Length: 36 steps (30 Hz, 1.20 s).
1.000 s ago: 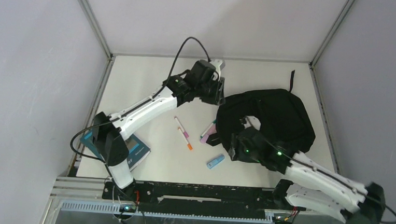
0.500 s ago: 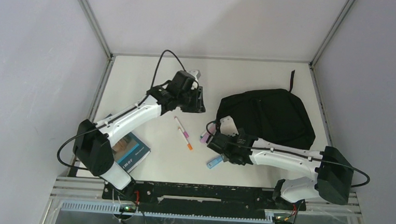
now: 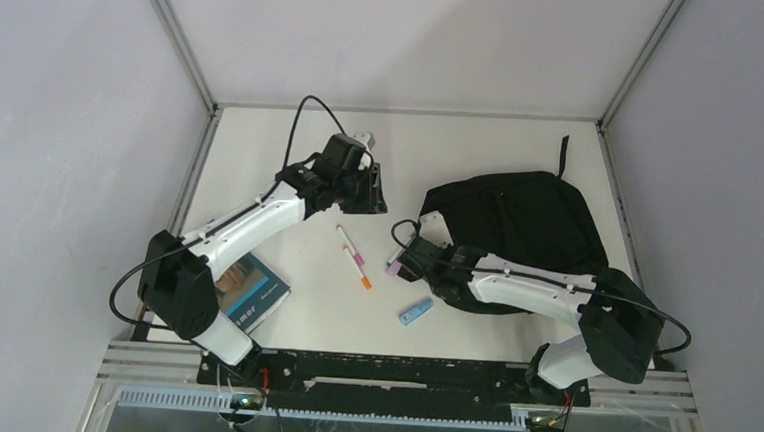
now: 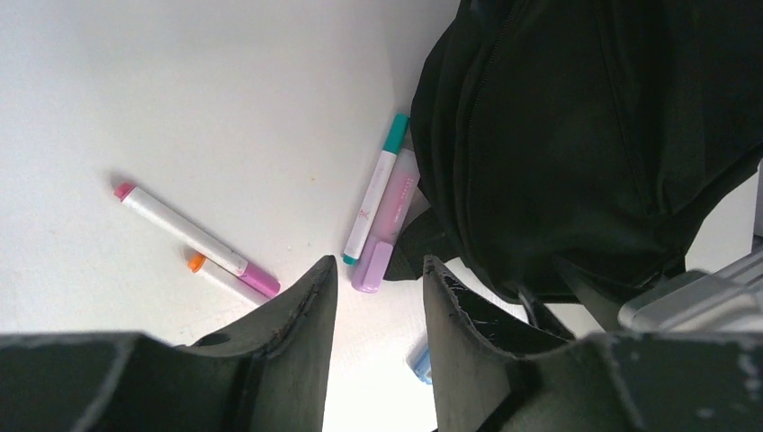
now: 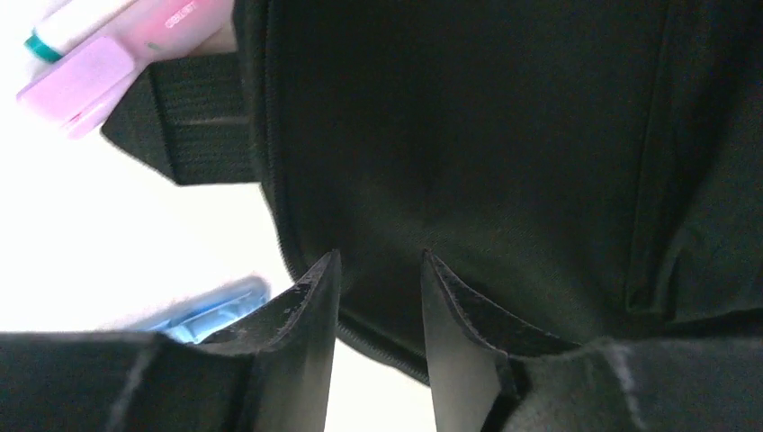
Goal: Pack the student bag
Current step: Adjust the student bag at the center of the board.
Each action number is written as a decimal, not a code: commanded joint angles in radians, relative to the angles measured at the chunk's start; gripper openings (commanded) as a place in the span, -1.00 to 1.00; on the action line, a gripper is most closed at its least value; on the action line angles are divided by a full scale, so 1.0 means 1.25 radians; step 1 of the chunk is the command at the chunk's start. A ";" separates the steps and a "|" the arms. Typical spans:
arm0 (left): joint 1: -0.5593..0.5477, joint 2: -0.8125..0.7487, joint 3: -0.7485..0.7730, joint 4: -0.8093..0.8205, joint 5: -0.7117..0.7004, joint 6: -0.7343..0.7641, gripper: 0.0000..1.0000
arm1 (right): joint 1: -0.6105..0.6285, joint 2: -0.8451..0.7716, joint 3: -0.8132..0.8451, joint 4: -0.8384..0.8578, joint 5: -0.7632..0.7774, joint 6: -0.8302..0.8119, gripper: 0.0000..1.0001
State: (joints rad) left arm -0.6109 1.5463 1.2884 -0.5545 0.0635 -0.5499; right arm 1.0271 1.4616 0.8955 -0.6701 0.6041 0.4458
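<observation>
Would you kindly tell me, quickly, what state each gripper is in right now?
Left gripper: open, holding nothing.
Right gripper: open, holding nothing, pointed at the soft black fabric backpack.

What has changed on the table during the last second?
The left gripper drew back leftward, away from the backpack. The right gripper turned near the backpack's left edge. The backpack, markers, blue item and book stayed in place.
</observation>
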 commanded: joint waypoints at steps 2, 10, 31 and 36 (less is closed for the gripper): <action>-0.002 -0.017 -0.020 0.027 0.009 0.002 -0.11 | -0.032 -0.025 -0.003 0.061 -0.019 -0.060 -0.37; -0.002 0.009 -0.015 0.044 0.045 -0.005 -0.11 | -0.052 -0.086 -0.014 0.053 -0.077 -0.044 -1.00; -0.003 0.029 -0.027 0.050 0.075 -0.009 -0.12 | -0.113 -0.005 -0.028 0.202 -0.218 -0.072 -0.08; -0.005 0.035 -0.027 0.053 0.083 -0.009 -0.12 | -0.120 0.000 -0.027 0.193 -0.192 -0.063 -0.73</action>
State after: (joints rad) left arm -0.6113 1.5845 1.2831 -0.5194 0.1398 -0.5510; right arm 0.8845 1.4673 0.8623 -0.4664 0.3386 0.3622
